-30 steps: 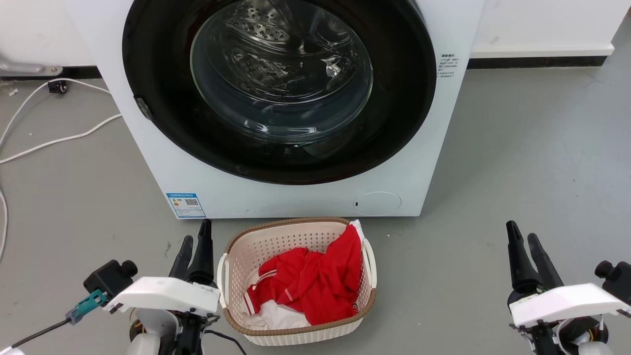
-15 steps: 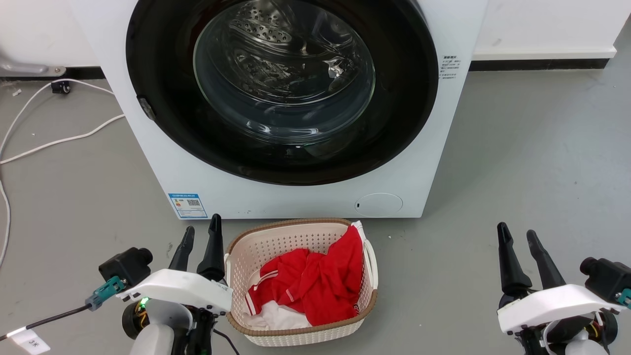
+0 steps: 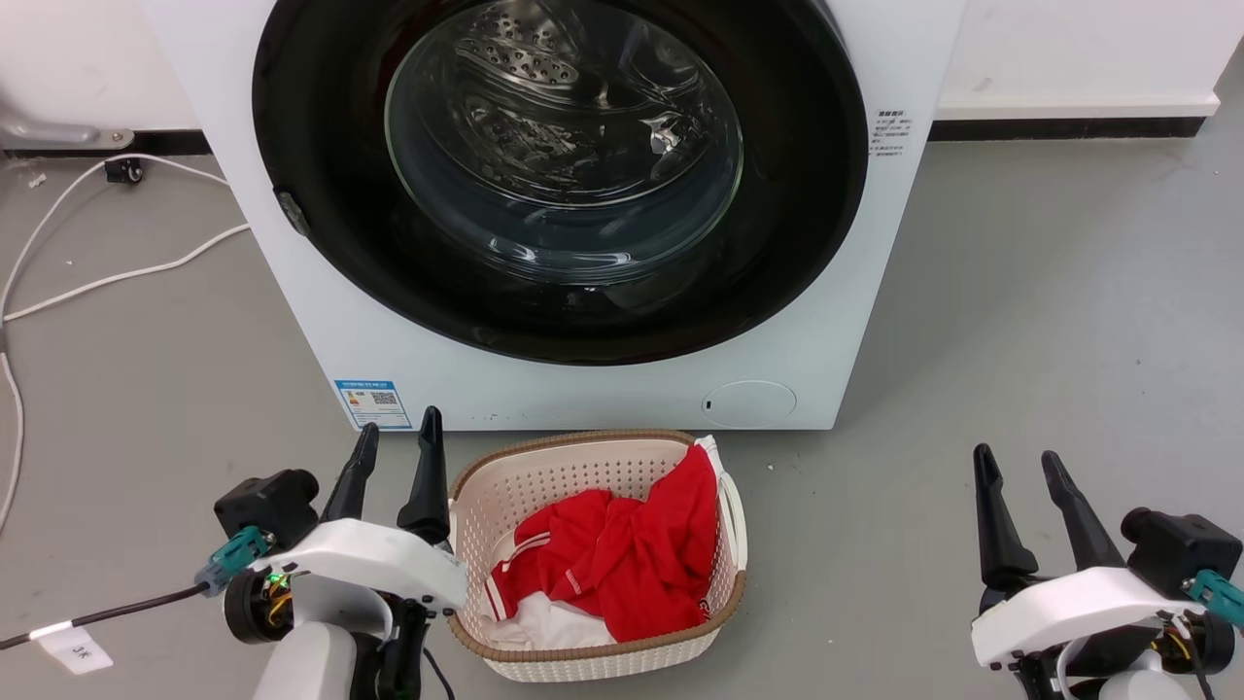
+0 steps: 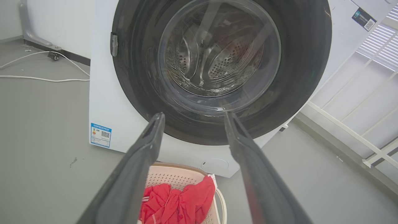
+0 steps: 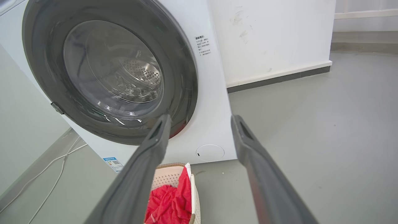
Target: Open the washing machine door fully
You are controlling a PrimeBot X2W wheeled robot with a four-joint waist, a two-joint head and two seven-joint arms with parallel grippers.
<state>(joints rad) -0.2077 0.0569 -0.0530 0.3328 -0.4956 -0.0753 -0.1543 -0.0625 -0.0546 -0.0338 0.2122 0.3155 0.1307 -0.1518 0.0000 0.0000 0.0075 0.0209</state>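
The left gripper [image 3: 398,421] stands with its two dark fingers spread apart and nothing between them, at the near left, just beside the left rim of the laundry basket [image 3: 586,435]. The right gripper [image 3: 1016,453] is likewise spread and empty, well off to the near right over bare grey floor [image 3: 1020,292]. Neither touches the machine. The washing machine door [image 3: 797,194] lies closed against the front of the washing machine [image 3: 583,394], far and centre. Its glossy black ring frames a clear glass bowl through which the perforated steel drum [image 3: 525,58] shows. A small grey catch [image 3: 292,212] sits on the door's left edge. Below the door, a blue label sticker [image 3: 372,403] marks the machine's lower left corner and a round white hatch [image 3: 748,402] its lower right. The basket stands on the floor just in front of the machine, holding a red garment [image 3: 622,554] over something white. White cables [image 3: 126,275] trail across the floor at the far left.
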